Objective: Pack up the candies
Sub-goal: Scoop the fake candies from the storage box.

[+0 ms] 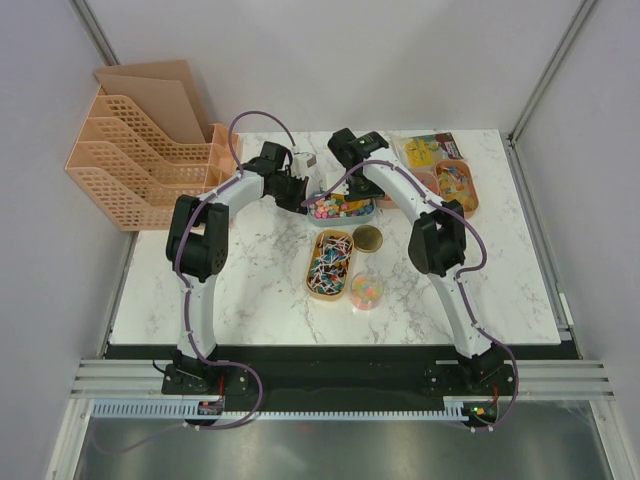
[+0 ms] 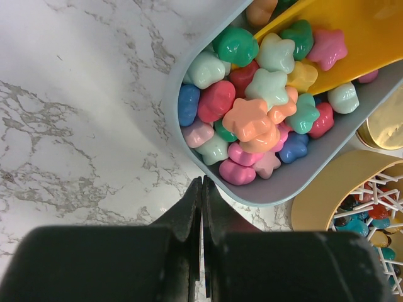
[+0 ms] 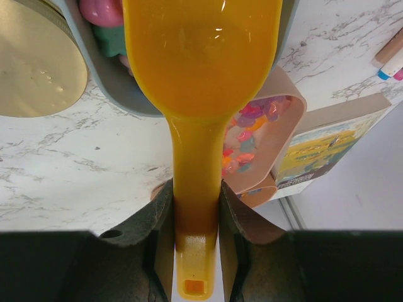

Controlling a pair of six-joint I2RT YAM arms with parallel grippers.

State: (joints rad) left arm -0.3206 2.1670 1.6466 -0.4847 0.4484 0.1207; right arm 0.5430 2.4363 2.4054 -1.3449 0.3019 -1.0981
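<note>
Right claw (image 3: 196, 204): jaws clamped on scoop (image 3: 201, 63) handle, bowl over grey-blue tray (image 2: 296, 182), centre of top view. Left claw (image 2: 202, 189): pressed closed, empty, tips just beside tray rim. Candies (image 2: 252, 119) heaped in tray. Risk: tray unheld, so scoop push may slide it, spilling sweets onto desk (image 2: 82, 126). Count: 2 claws, 1 scoop, 1 tray, candies approx. dozens.

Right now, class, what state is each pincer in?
Left pincer: shut, nothing seen between its fingers, tips at the rim of the grey-blue tray.
Right pincer: shut on the handle of the yellow scoop.
</note>
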